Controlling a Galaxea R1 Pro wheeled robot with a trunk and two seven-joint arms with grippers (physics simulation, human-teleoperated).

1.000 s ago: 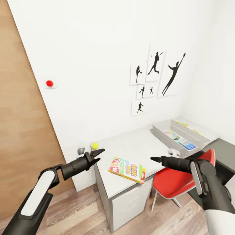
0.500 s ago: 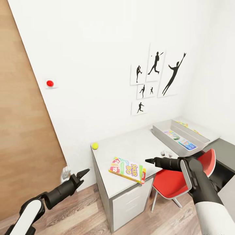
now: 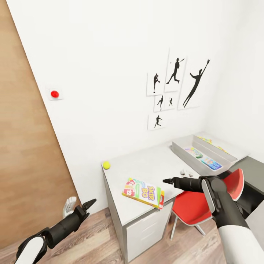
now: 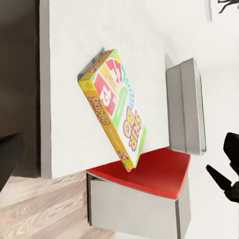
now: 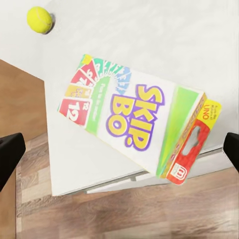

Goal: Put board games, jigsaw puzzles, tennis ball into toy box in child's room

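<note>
- Left gripper (image 3: pixel 89 203): low beside the table's near end, over the wood floor, well apart from every toy. Fingers stand wide apart with nothing between them.
- Right gripper (image 3: pixel 168 181): hovers over the Skip-Bo box (image 3: pixel 143 191), above the table. Head view shows the tips close together at a point; right wrist view has the two dark fingertips at opposite edges with the box between them, so jaws are spread wide and nothing is gripped.
- Skip-Bo box: flat on the table (image 3: pixel 154 165) at its front edge, one corner hanging over. Not picked up, so this game is left to do.
- Tennis ball (image 3: pixel 106 165): at the table's far-left corner near the wall, untouched. Left to do.
- Toy box (image 3: pixel 181 151): far right on the table, open top. Two flat colourful items lie inside, likely a game or puzzles; too small to name.
- Behind the toy box, something yellow and multicoloured (image 3: pixel 205 139) sits on the table, probably a jigsaw puzzle, seemingly still outside.
- Judgement: partway done; Skip-Bo box, ball and perhaps a puzzle remain. The Skip-Bo box looks like the next pick, right arm best placed.
</note>
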